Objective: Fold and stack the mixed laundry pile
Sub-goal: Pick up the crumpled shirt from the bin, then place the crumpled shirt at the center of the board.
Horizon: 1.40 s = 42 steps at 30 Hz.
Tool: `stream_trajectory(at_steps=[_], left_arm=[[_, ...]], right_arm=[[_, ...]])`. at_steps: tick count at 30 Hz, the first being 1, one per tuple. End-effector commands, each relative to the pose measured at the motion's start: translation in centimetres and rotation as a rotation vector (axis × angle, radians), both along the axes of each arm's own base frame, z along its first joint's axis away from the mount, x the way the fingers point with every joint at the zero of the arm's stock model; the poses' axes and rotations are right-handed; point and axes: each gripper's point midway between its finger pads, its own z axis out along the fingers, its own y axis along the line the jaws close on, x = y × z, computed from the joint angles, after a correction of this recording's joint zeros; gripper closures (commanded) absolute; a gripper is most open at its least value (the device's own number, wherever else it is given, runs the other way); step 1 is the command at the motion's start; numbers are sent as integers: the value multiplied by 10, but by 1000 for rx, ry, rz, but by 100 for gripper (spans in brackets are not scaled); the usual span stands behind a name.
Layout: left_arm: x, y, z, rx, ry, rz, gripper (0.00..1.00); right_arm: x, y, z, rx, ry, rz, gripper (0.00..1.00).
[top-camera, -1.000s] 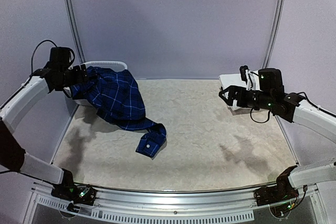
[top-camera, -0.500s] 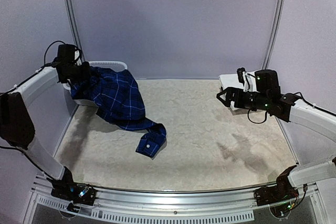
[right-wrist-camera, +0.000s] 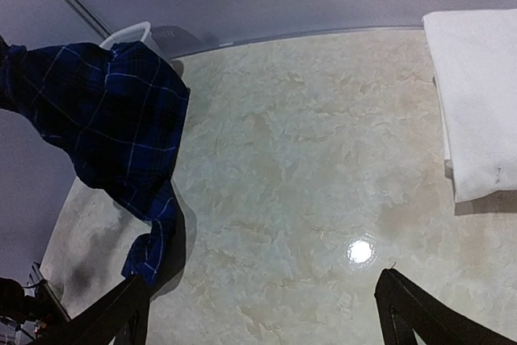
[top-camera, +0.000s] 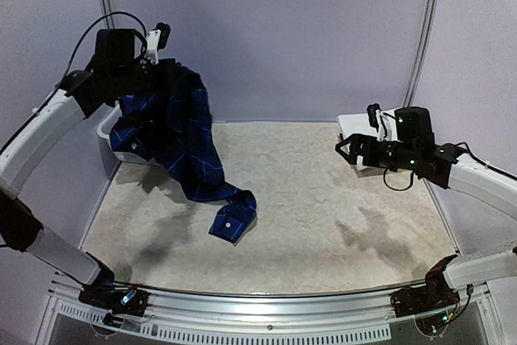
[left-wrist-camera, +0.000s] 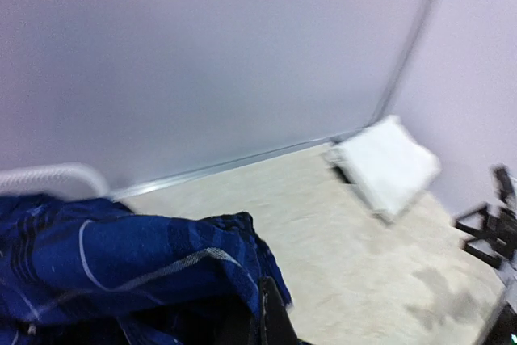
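The navy plaid shirt (top-camera: 182, 135) is pinched near its upper edge by the left fingers (left-wrist-camera: 271, 321), which are pressed together on the cloth, high above the far left corner of the tabletop (top-camera: 323, 208). From there the shirt hangs down in front of the white basket (top-camera: 105, 131), and its lower end, with a cuff, lies on the tabletop. The right fingers (right-wrist-camera: 113, 313) are spread wide and hold nothing. They hover over the right side, near a folded white garment (top-camera: 357, 125) at the far right edge.
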Motion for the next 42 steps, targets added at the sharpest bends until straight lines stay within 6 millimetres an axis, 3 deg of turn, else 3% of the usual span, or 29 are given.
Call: stream_trajectory(at_steps=[1,4,9,12,15,16,18,19,20,21,27,32,37,40,42], left_arm=[[-51,-46,24,26,-65,-171,100],[-83,-95,23,17,-77,-312,100],[-131,-181,4,25,-91,-491,100],[-136,-228,-24,8,-57,-505,100],[-144,-279,-69,28,43,-600,98],[-147,-297,-98,71,94,-627,90],[-154,-313,-130,151,152,-652,69],[-155,-316,-139,186,158,-648,52],[-153,-314,-143,217,144,-615,17],[-151,-310,-142,238,122,-581,2],[-134,-249,-117,301,22,-374,0],[-109,-173,-110,379,20,-148,0],[-73,-75,-133,351,134,72,0],[-64,-32,-162,343,213,150,1],[-63,-14,-184,339,265,180,1]], right_arm=[[-11,-19,46,1,-110,-54,1],[-21,-34,62,1,-156,-101,1],[-38,-63,79,0,-217,-201,1],[-49,-79,83,3,-242,-251,1],[-58,-89,86,8,-256,-281,1],[-62,-92,87,12,-263,-286,1],[-66,-96,87,7,-261,-296,1],[-69,-99,86,3,-258,-300,1],[-70,-100,85,1,-257,-303,1],[-72,-101,84,-2,-255,-304,1],[-70,-90,73,-13,-219,-251,1],[-58,-60,48,-18,-132,-135,1],[-52,-10,7,-3,25,93,1],[-51,13,-14,-22,81,184,1],[-53,27,-22,-49,87,224,1]])
